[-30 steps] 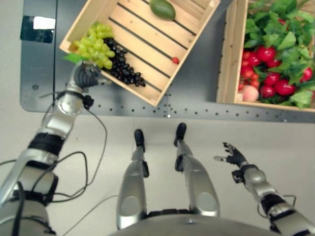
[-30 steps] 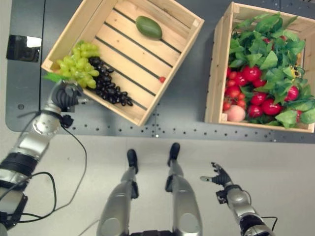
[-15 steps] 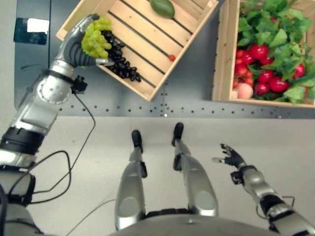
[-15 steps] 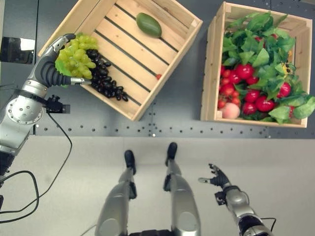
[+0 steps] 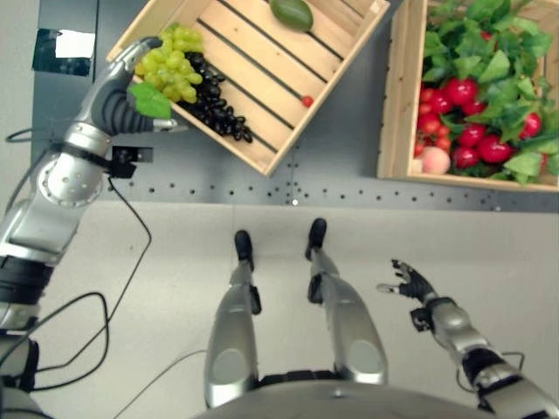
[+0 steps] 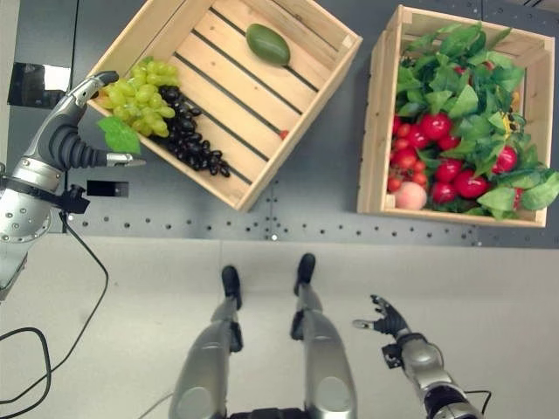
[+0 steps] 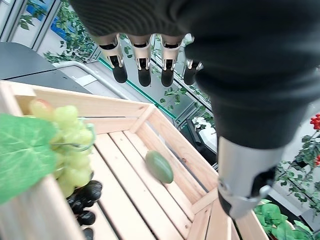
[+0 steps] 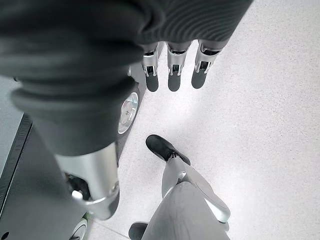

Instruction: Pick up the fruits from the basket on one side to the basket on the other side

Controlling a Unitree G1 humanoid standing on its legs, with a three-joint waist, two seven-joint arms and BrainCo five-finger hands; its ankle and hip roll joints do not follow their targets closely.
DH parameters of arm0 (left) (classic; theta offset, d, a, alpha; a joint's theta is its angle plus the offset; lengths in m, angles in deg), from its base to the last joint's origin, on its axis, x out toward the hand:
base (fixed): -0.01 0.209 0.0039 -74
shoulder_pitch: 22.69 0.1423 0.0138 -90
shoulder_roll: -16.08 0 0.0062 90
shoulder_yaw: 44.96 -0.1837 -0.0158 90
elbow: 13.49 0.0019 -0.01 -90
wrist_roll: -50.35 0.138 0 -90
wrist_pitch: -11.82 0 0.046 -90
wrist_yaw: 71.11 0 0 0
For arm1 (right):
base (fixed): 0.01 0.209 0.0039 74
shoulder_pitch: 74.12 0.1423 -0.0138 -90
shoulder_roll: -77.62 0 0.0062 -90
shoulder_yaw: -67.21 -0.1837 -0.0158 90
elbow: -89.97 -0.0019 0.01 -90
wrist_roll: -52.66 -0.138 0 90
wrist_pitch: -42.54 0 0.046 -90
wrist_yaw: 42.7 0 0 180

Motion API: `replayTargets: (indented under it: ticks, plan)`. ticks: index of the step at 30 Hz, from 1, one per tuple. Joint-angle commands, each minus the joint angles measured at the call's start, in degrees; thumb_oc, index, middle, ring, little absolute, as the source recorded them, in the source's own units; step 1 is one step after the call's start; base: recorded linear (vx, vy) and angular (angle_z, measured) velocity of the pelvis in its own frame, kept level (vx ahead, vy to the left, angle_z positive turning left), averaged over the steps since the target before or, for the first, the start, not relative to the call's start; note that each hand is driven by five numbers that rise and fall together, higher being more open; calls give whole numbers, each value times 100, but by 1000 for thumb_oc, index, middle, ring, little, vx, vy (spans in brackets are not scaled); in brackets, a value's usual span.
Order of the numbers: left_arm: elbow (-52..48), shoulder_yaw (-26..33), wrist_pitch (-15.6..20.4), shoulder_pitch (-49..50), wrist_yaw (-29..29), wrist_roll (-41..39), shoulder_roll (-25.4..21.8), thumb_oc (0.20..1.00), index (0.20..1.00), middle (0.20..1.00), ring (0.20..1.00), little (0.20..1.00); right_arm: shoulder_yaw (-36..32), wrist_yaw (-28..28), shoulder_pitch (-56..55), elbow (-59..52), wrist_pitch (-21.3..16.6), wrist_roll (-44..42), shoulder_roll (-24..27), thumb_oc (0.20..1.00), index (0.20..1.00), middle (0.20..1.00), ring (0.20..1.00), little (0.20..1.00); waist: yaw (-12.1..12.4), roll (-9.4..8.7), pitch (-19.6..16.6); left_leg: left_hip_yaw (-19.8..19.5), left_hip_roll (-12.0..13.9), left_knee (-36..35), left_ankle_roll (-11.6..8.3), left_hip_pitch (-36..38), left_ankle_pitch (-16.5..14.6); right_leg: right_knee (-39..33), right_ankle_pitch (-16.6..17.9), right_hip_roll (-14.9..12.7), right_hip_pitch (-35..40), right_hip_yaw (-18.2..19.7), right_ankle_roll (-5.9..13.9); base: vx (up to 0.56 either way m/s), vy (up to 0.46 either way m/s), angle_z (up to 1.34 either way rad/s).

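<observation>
Green grapes (image 6: 140, 94) lying at the near left corner of the wooden crate (image 6: 307, 73) beside black grapes (image 6: 190, 140), my left hand (image 6: 74, 131) alongside with fingers apart, my right hand (image 6: 384, 321) low, fingers relaxed.

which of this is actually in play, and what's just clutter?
In play:
left crate
green grapes
black grapes
green fruit
right crate, red fruit and leaves inside
left robot hand, open beside the green grapes

Clutter:
table
dark patch on it
right robot hand, open, idle
</observation>
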Motion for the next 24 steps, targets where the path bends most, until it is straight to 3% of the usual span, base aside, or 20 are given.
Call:
replayTargets:
  ticks: [1, 9, 16, 24]
  plan:
    - [77, -90, 211, -603, 90, 309, -106, 1000, 1000, 1000, 1000, 1000, 175, -40, -193, -70, -4, -39, 250, 1000, 1000, 1000, 1000, 1000, -122, 224, -152, -151, -61, 357, -18, -197, -304, 1097, -881, -348, -187, -13, 683, 31, 8, 4]
    - [1677, -1731, 30, -2725, 231, 569, 271, 1000, 1000, 1000, 1000, 1000, 425, -42, -22, -143, 10, -35, 255, 1000, 1000, 1000, 1000, 1000, -299, 141, -99, -112, -32, 427, 5, -312, -333, 1176, -845, -324, -331, 56, 743, 42, 1, -1]
    - [3402, -3393, -350, -4741, 408, 1508, 715, 1000, 1000, 1000, 1000, 1000, 662, -16, 196, -206, -36, -159, 195, 1000, 1000, 1000, 1000, 1000, -463, 75, -85, -95, -2, 476, 34, -474, -341, 1243, -849, -309, -502, 70, 784, 38, -7, -2]
    - [3530, -4528, -575, -5657, 466, 3113, 720, 1000, 1000, 1000, 1000, 1000, 798, -51, 240, -420, -128, -311, 196, 1000, 1000, 1000, 1000, 1000, -507, 28, -58, -103, 4, 595, 55, -605, -415, 1296, -885, -319, -614, 94, 788, 3, 0, 0]
